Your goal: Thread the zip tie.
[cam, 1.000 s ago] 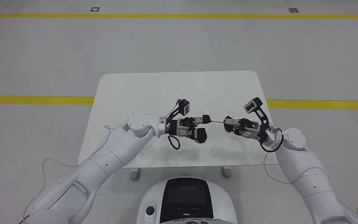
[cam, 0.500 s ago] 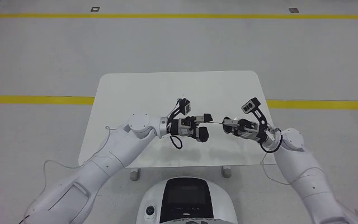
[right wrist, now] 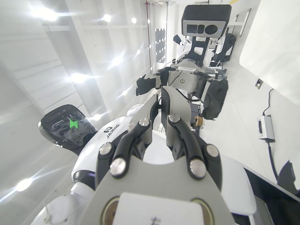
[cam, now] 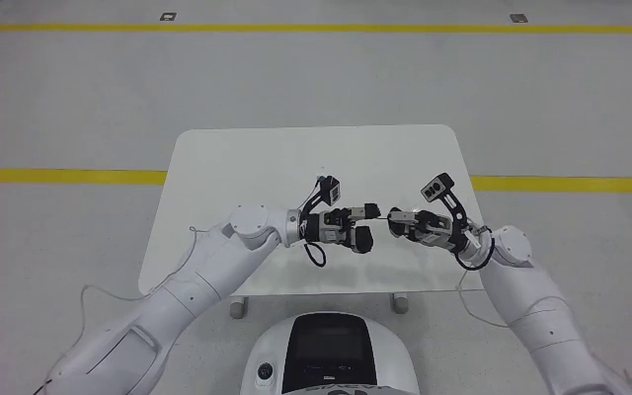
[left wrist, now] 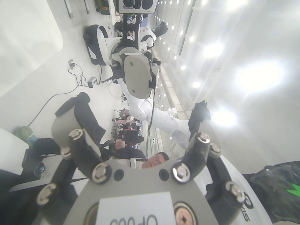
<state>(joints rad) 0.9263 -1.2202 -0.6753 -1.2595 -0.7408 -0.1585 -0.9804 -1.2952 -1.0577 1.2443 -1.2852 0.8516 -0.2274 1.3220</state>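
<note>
**A:** Holding what, exactly, was the right gripper (cam: 394, 218)?

**B:** One end of the zip tie (cam: 381, 219), as far as I could judge. Its fingers were pressed nearly together. The tie was a thin dark strip running toward nine o'clock. It hung over the white table (cam: 247, 168), roughly three o'clock from the table's centre. The strip was hard to pick out between the pads themselves.

**A:** And the left gripper (cam: 366, 225)?

**B:** It sat at nine o'clock of the right one, close by and facing it. Its fingers were spread wide and gripped nothing. The strip's free end seemed to reach in between them.

**A:** How did you expect the tie to handle?

**B:** I took it to be very light and smooth enough to slip. It looked springy along its length but easily bent sideways. I thought it would flex rather than break.

**A:** Where did you think it should be held?

**B:** On its flat faces and close to the tip, so that only a short stub was left to wobble. The head looked best pinched by its sides, which would leave the slot clear.
</note>
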